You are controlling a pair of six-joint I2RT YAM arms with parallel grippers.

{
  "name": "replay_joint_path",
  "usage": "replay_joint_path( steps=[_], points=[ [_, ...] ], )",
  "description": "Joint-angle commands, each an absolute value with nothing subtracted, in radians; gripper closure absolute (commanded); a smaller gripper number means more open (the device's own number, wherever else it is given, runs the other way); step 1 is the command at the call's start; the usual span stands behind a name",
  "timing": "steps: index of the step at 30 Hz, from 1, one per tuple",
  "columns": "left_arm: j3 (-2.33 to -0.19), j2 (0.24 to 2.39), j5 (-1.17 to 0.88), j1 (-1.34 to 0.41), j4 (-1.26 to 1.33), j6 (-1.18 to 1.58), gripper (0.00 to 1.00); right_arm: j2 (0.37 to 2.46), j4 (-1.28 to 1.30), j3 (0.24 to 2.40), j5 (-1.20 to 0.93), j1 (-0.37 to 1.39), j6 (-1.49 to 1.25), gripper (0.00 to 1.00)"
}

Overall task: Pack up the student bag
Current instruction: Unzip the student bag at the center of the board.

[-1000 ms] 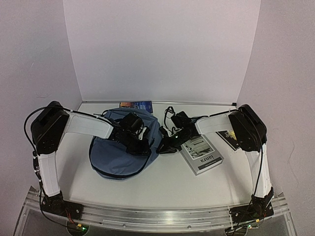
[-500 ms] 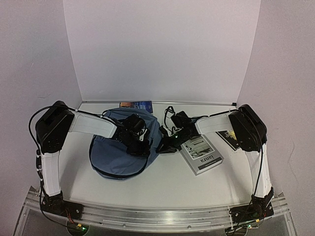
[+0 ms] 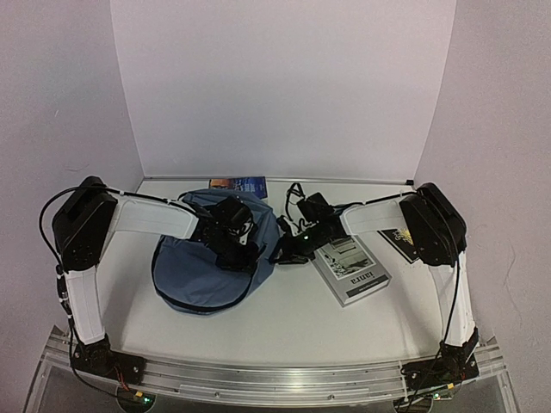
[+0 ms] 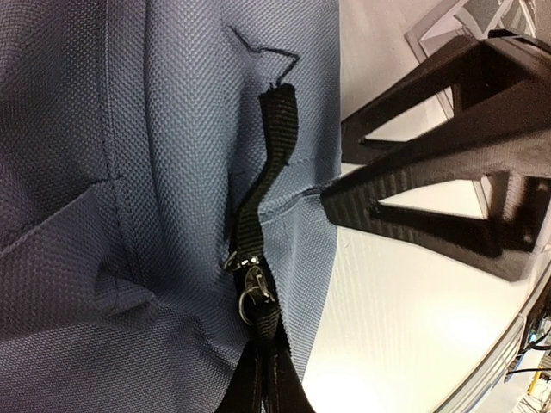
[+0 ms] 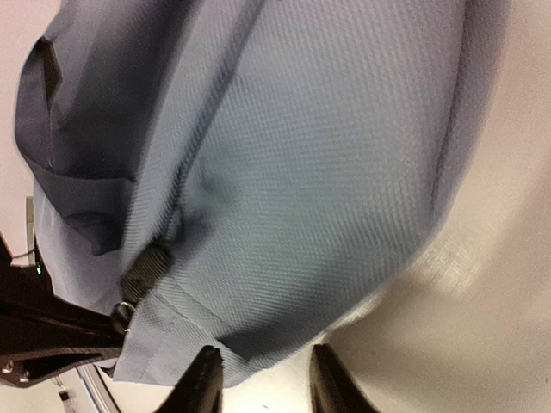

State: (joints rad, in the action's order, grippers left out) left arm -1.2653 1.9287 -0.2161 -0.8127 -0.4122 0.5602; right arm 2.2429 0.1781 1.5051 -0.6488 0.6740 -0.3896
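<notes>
The slate-blue student bag [image 3: 194, 271] lies flat on the white table, left of centre. My left gripper [image 3: 244, 255] rests over the bag's right side. In the left wrist view it [image 4: 263, 387] is shut on a black strap [image 4: 269, 146] that carries a small metal ring [image 4: 248, 292]. My right gripper [image 3: 285, 253] sits at the bag's right edge. In the right wrist view it [image 5: 263, 387] stands open, the bag's [image 5: 301, 172] hemmed edge lying just ahead of and between its fingertips. The right gripper's black fingers [image 4: 430, 172] show in the left wrist view.
A grey book [image 3: 351, 268] lies right of the bag, beside the right arm. A blue book [image 3: 238, 184] lies behind the bag by the back wall. A dark book [image 3: 398, 243] is partly under the right forearm. White walls enclose three sides.
My left gripper has shut on the black strap and the bag has shifted slightly left. My right gripper has opened wider at the bag's edge.
</notes>
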Motion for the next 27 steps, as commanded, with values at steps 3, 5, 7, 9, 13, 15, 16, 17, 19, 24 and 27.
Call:
replay_joint_path(
  steps=[3, 5, 7, 9, 13, 15, 16, 17, 19, 24, 27],
  points=[
    [-1.22, 1.853, -0.245, -0.811, -0.383, 0.564, 1.0, 2.263, 0.232, 1.505, -0.706, 0.669, -0.379, 0.34],
    [-1.21, 1.846, -0.265, -0.811, -0.362, 0.564, 1.0, 2.247, 0.202, 1.501, -0.719, 0.669, -0.394, 0.15],
    [-1.2, 1.836, -0.285, -0.811, -0.334, 0.563, 1.0, 2.252, 0.188, 1.511, -0.713, 0.669, -0.411, 0.1],
    [-1.196, 1.827, -0.297, -0.811, -0.317, 0.561, 1.0, 2.273, 0.185, 1.531, -0.717, 0.669, -0.431, 0.09],
    [-1.185, 1.806, -0.327, -0.81, -0.29, 0.556, 1.0, 2.308, 0.148, 1.564, -0.722, 0.669, -0.487, 0.11],
    [-1.173, 1.786, -0.34, -0.81, -0.275, 0.557, 1.0, 2.315, 0.124, 1.575, -0.714, 0.669, -0.508, 0.11],
    [-1.166, 1.775, -0.345, -0.809, -0.269, 0.558, 1.0, 2.319, 0.116, 1.58, -0.713, 0.669, -0.517, 0.11],
    [-1.161, 1.767, -0.348, -0.809, -0.264, 0.558, 1.0, 2.324, 0.11, 1.587, -0.716, 0.669, -0.526, 0.12],
    [-1.156, 1.756, -0.352, -0.807, -0.262, 0.56, 1.0, 2.337, 0.098, 1.598, -0.729, 0.669, -0.545, 0.17],
    [-1.16, 1.75, -0.355, -0.805, -0.284, 0.57, 1.0, 2.335, 0.069, 1.589, -0.701, 0.659, -0.58, 0.6],
    [-1.156, 1.74, -0.346, -0.805, -0.312, 0.581, 1.0, 2.328, 0.064, 1.586, -0.666, 0.637, -0.591, 0.91]
  ],
)
